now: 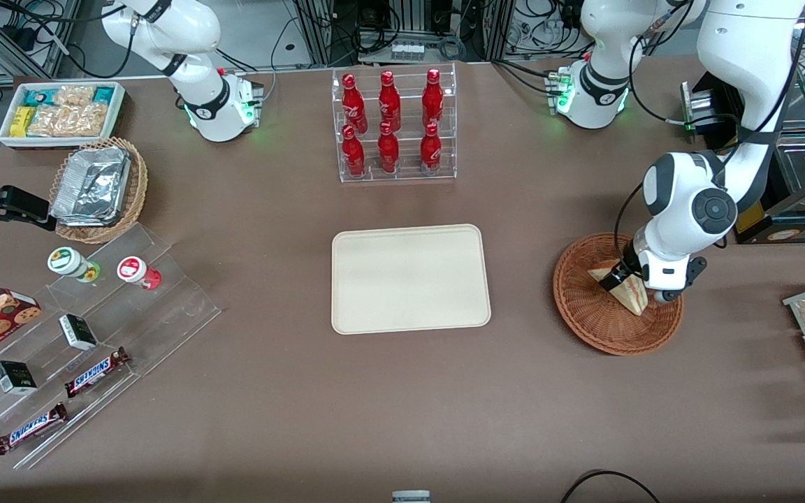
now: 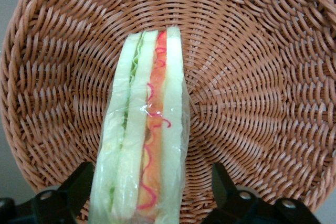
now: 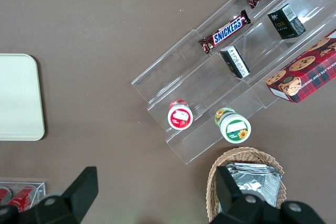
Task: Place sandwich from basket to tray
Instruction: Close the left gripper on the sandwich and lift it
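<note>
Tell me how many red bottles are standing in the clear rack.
6 red bottles in the clear rack: three on the upper step, three on the lower. The pincer is down at the sandwich.

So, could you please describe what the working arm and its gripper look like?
The left arm has glossy white rounded shells, a dark grey round joint cap and black cables along it; its base shows green lights. The gripper, down in the basket at the sandwich, has a white body and black fingers.
</note>
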Tool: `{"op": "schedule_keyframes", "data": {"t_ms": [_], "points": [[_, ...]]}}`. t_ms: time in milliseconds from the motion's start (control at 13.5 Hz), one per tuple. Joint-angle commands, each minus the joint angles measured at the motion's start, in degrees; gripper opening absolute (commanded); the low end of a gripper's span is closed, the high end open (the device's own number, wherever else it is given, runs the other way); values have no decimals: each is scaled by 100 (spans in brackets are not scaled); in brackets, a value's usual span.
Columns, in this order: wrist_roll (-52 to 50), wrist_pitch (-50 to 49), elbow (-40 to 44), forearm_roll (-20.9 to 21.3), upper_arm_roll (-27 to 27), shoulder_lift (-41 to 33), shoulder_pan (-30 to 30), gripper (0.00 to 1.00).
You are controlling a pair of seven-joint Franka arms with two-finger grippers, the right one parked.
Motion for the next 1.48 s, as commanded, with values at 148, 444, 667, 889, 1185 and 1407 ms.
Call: {"op": "schedule_keyframes", "data": {"t_ms": [148, 444, 667, 889, 1185, 1407], "points": [[-92, 82, -76, 111, -26, -100, 45, 19], [-65, -111, -67, 120, -26, -241, 45, 0], [-56, -444, -23, 338, -44, -407, 19, 0], [31, -927, 117, 489, -114, -653, -94, 0], [163, -2069, 977, 402, -141, -610, -735, 0], [155, -2309, 1399, 191, -149, -444, -1350, 0]]}}
